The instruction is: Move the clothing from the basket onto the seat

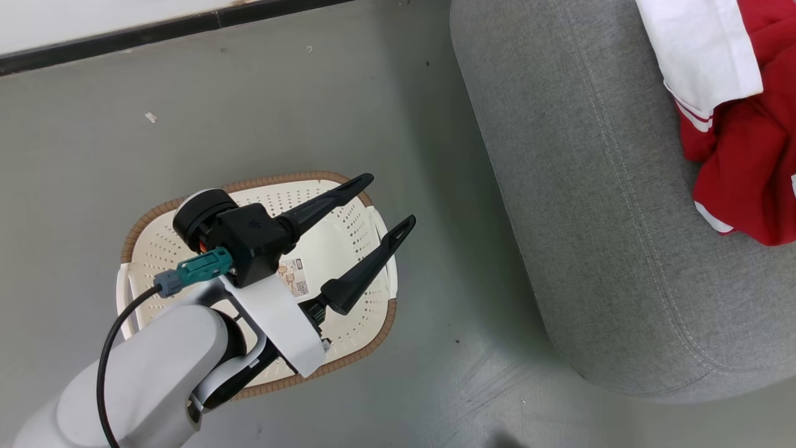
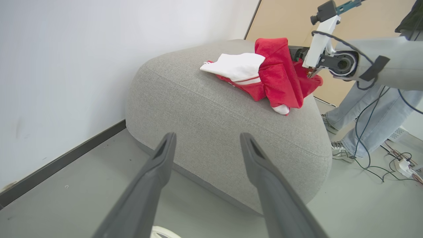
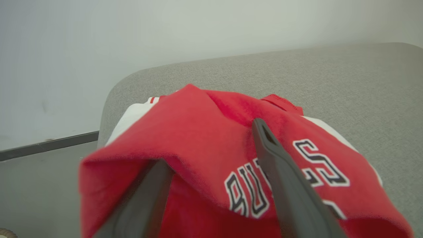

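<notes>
The clothing (image 1: 746, 155), red with white panels, lies heaped on the grey seat (image 1: 591, 218) at the top right of the head view. The cream basket (image 1: 140, 225) stands on the floor to the left of the seat, and I see no garment in the part that shows. My left gripper (image 1: 390, 199) hovers open over the basket, fingers pointing toward the seat (image 2: 214, 125). In the right wrist view my right gripper (image 3: 210, 142) is open, its fingers spread in the red clothing (image 3: 198, 132), which drapes over the left fingertip. In the left wrist view the clothing (image 2: 281, 76) hides those fingers.
A person's legs in jeans and sneakers (image 2: 360, 125) stand beyond the seat's far side, with cables and a power strip (image 2: 403, 165) on the floor beside them. A white wall with a dark baseboard (image 1: 186, 25) runs behind the basket. Grey floor lies between basket and seat.
</notes>
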`<state>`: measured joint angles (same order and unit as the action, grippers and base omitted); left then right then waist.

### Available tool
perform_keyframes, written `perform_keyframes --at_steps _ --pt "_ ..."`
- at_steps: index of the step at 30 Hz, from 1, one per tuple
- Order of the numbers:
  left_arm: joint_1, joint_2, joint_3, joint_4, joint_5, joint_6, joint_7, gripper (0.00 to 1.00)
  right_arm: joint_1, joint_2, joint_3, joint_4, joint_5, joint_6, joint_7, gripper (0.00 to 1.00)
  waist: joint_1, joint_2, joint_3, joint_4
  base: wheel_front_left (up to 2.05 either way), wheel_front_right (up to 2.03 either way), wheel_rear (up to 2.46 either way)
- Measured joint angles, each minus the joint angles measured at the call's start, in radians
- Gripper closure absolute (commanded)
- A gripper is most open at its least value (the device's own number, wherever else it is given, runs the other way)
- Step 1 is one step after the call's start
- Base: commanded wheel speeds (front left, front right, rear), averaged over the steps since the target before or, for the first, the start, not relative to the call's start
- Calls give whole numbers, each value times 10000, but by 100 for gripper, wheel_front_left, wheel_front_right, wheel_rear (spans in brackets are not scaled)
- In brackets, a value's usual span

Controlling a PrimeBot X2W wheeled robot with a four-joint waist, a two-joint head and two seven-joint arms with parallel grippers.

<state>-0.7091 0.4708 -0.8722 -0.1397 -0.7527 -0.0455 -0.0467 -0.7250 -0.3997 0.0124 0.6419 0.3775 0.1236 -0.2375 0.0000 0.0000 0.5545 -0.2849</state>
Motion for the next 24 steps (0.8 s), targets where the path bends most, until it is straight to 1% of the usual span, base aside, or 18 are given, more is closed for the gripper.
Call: perform_keyframes --at_steps 9,12,15,18,24 --pt "-5 -40 10 171 0 -29 -209 0 0 -171 4 345 102 0 36 0 0 0 -325 -81 0 0 0" --pt "-5 -79 12 247 0 -100 -263 0 1 -221 75 385 167 0 132 0 0 0 -470 -113 0 0 0" --pt "-5 -127 2 330 -2 -104 -326 0 20 -222 301 466 368 0 466 0 0 0 -633 -149 0 0 0" --pt "-5 -222 -6 428 -6 -130 -407 0 54 -219 449 639 802 0 1020 0 0 0 -814 -190 0 0 0" --pt "9 -295 -2 652 -54 -188 -594 0 411 -307 704 673 1450 0 1699 0 0 0 -1233 -284 0 0 0"
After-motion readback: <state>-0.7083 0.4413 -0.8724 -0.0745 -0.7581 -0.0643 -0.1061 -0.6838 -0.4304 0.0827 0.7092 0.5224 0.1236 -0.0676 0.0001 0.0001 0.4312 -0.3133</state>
